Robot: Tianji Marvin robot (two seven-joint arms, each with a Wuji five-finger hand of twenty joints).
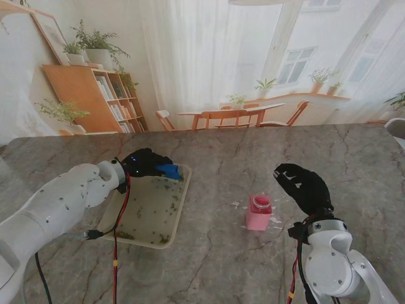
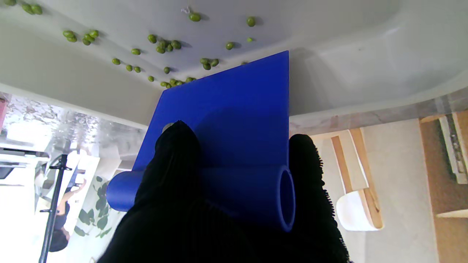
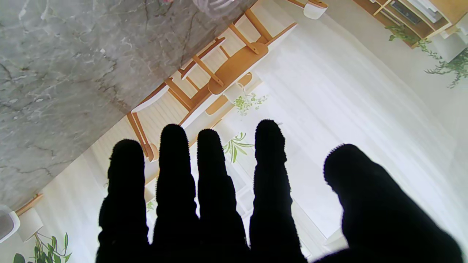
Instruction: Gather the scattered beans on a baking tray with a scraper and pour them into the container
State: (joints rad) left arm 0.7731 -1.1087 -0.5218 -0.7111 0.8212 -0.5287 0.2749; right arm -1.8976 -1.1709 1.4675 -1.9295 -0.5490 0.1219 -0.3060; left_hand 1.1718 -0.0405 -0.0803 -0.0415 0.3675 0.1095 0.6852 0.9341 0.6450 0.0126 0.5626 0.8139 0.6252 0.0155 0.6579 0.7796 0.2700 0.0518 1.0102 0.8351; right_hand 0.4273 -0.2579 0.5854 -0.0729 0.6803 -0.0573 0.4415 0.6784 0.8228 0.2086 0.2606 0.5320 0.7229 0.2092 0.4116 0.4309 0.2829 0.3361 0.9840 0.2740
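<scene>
Grey marble table (image 1: 221,164) fills the stand's view, with a printed backdrop of a bookshelf, curtains and wooden chairs behind it. Taking the baking tray (image 1: 178,209) as landmark: it is a pale, shallow rectangle lying on the robot's left part of the table, with green beans (image 1: 166,239) scattered over its floor and a thicker cluster along its nearer edge. The left arm (image 1: 57,206), white, reaches in from the tray's left side. Its black-gloved left hand (image 1: 144,163) sits over the tray's far corner, fingers closed around the rolled handle of the blue scraper (image 2: 226,117); the blade tilts down toward the tray floor, with beans lying just beyond its edge. Well to the right of the tray, the right hand (image 1: 302,187) hovers above the table, fingers spread and straight, holding nothing. Between that hand and the tray, nearer the hand, stands the small pink container (image 1: 259,212), upright, with pale flecks on the table around it.
</scene>
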